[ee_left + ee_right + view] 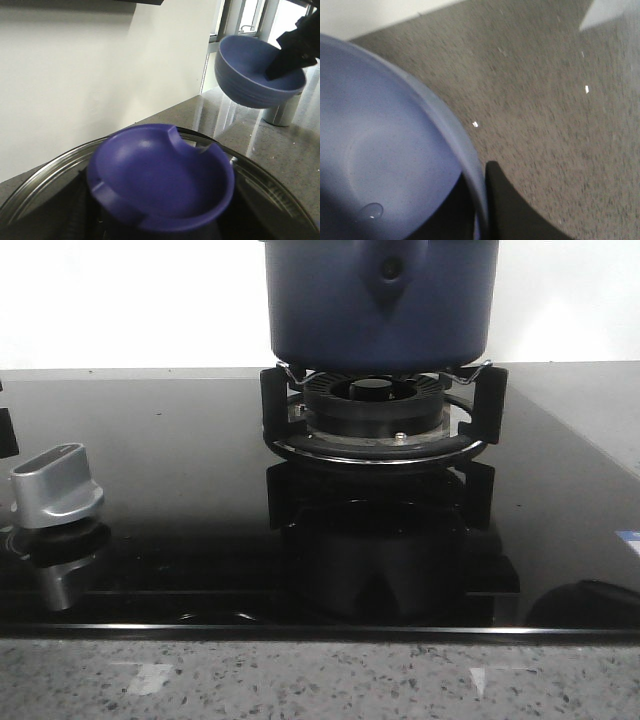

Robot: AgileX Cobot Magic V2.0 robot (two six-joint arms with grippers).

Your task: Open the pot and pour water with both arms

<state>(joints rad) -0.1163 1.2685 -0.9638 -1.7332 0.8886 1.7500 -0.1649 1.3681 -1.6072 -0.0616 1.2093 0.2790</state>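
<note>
The pot (380,305) sat on the burner (375,405). The right tool (482,210) clamped the bowl (380,150) rim; the left tool held the glass lid by its knob.

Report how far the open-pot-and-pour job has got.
Done: the glass lid with its purple knob appears lifted, seen against the wall in the left wrist view. In hand: the right gripper holds the bowl aloft by its rim. Left: pouring into the pot on the burner.
</note>
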